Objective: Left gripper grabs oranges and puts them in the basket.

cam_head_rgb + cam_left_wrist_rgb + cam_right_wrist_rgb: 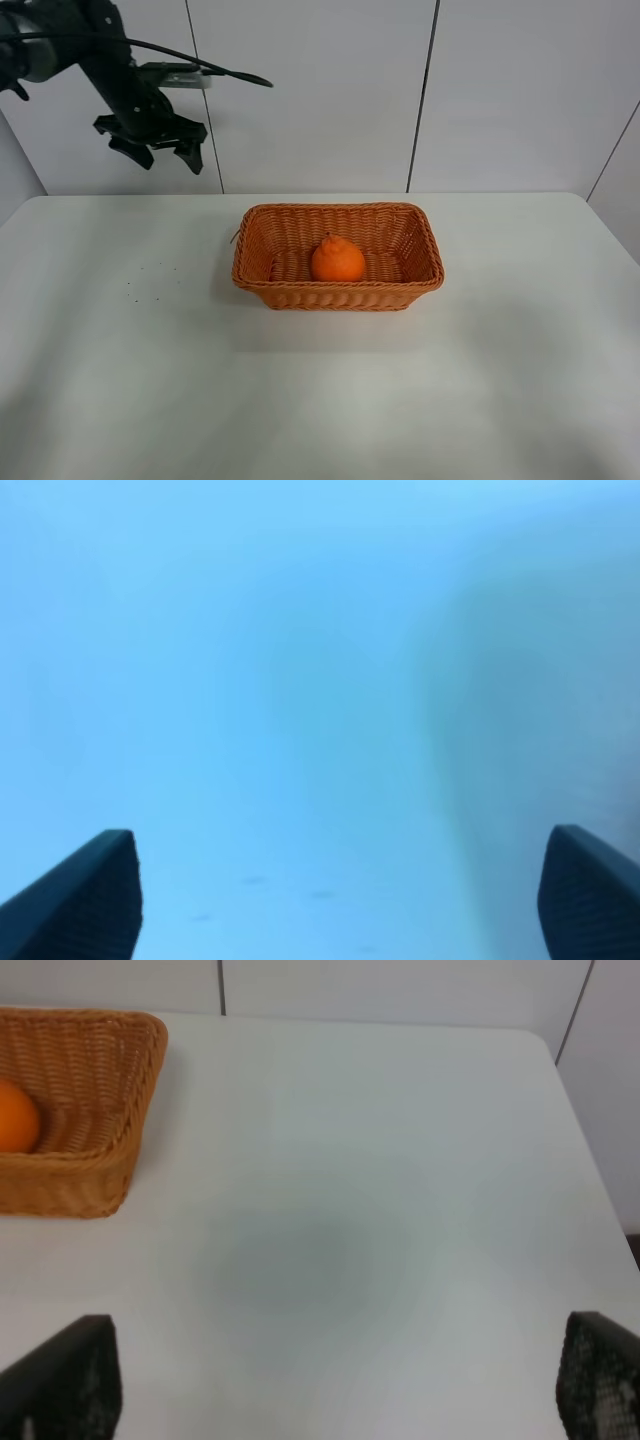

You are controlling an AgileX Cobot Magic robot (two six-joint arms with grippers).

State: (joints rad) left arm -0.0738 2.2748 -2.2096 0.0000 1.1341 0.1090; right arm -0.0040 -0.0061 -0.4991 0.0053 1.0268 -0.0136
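The orange point(337, 260) with its bumpy knob sits inside the wicker basket point(420, 282) at the middle of the white table. It also shows in the right wrist view point(16, 1117), inside the basket point(110, 1150). My left gripper point(160, 152) is open and empty, raised high above the table's far left, well away from the basket. In the left wrist view its two fingertips point(85, 900) stand wide apart over blurred bare table. My right gripper point(335, 1400) is open and empty; it is outside the exterior view.
The white table point(150, 380) has a few small dark specks point(140, 285) left of the basket. Grey wall panels point(320, 90) stand behind the table. The table's right edge point(585, 1150) shows in the right wrist view.
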